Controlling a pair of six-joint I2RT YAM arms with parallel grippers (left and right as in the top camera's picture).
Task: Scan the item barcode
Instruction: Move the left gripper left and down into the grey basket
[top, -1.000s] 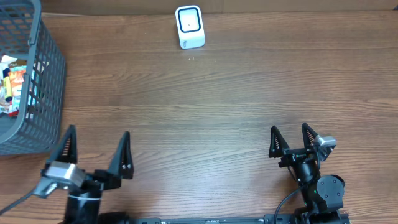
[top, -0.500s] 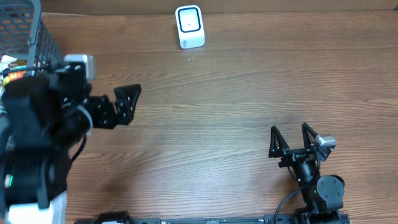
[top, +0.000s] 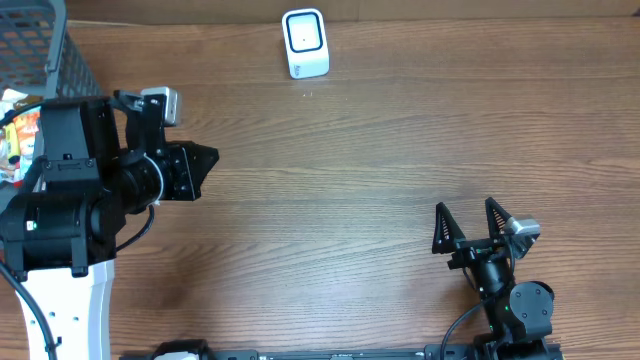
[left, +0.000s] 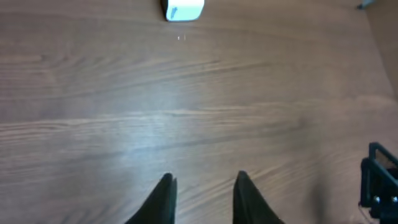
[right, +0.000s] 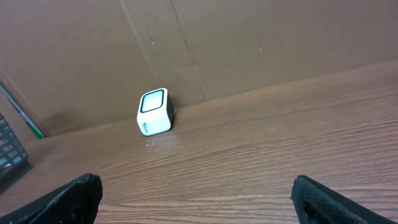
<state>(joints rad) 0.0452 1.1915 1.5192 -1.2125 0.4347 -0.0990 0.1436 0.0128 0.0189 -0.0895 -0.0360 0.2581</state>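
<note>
- Items (top: 18, 135) to be scanned lie in the grey basket (top: 40, 40) at the table's left edge; only the overhead view shows you these colourful packets, partly covered by the left arm; no barcode can be made out
- the white scanner (top: 305, 43) stands at the far edge of the wooden table (top: 380, 150), well apart from both arms; overhead you get its front face; the right wrist view gives you its front window and the brown cardboard wall behind it; the left wrist view catches only its lower part at the top of the picture
- your left gripper (left: 204, 176) sits just beside the basket and points out across the table; overhead its fingers look almost merged; its own camera shows a narrow gap with bare wood between them, so it holds nothing
- your right gripper (top: 468, 218) rests near the front right of the table, jaws spread wide and empty; its wrist view shows one fingertip in each lower corner
</note>
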